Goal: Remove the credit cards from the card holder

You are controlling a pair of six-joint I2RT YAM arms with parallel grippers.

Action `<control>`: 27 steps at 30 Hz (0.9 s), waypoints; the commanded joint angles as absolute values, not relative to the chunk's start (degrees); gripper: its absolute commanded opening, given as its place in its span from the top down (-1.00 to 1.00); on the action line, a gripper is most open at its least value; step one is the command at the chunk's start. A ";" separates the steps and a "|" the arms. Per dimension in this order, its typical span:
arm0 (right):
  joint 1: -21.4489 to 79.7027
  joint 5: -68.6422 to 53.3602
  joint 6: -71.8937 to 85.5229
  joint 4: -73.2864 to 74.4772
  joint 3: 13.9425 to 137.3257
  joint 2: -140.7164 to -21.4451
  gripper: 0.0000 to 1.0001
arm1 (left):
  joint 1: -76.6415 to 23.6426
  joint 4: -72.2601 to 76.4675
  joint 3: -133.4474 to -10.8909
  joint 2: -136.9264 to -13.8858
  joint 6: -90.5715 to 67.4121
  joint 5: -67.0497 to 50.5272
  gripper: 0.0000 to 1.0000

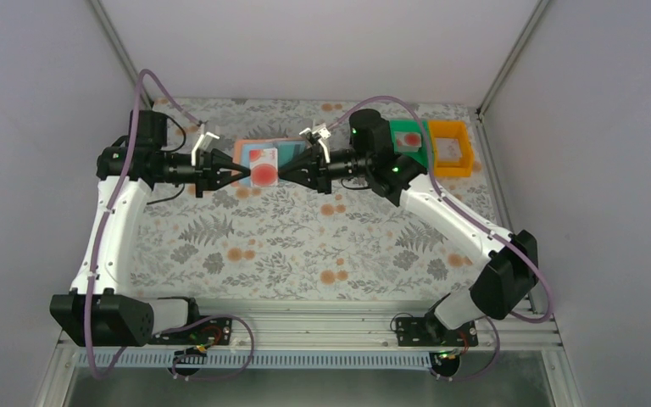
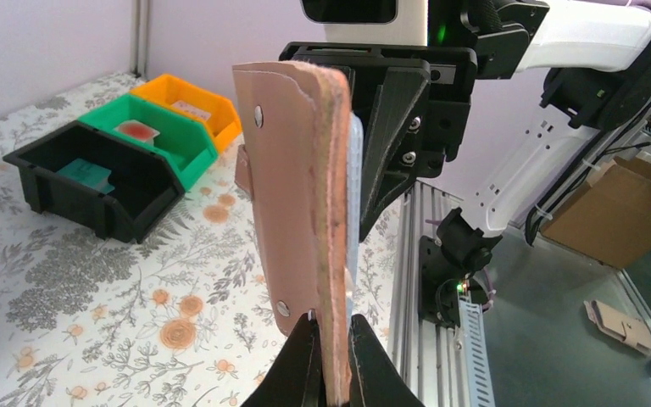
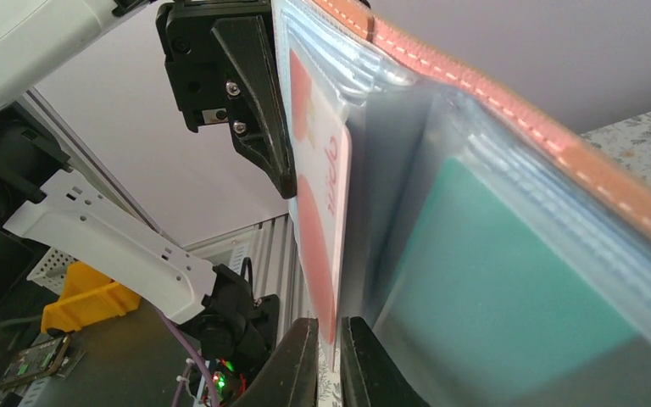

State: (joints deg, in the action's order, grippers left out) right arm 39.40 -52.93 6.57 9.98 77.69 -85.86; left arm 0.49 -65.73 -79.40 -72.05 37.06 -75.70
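- I see the card holder held up off the table, standing on edge between the two arms, over the rear middle of the floral cloth.
- The left gripper has its fingers pressed together on the holder's lower edge. The salmon-tan outside faces its wrist camera, with two rivets showing.
- The right gripper comes in from the opposite side, tip to tip with the left one. Its fingers are nearly together, pinching the edge of the white card with red mark.
- I cannot tell whether a clear pocket layer is caught in that pinch too.
- The teal card sits inside a clear pocket of the holder, just beside the white card.
- The black bin, green bin and orange bin stand touching in a row on the table, well apart from the holder.
- The cards in the bins number one per bin: teal in black, red-marked in green, pale in orange.
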 commanded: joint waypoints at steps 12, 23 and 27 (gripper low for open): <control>38.85 -55.73 9.05 5.65 77.99 -86.73 0.38 | 1.41 -67.06 -79.22 -70.97 41.01 -80.84 0.95; 39.83 -57.39 8.47 5.38 78.80 -87.71 0.91 | 1.41 -67.33 -79.17 -71.01 41.47 -81.12 0.95; 39.69 -55.83 7.33 5.63 77.96 -86.09 0.92 | 1.56 -67.26 -78.93 -70.92 41.40 -81.03 0.95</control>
State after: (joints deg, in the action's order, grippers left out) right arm 39.46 -56.36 8.51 6.61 77.69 -87.66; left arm 1.19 -67.85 -79.35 -72.03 39.09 -77.76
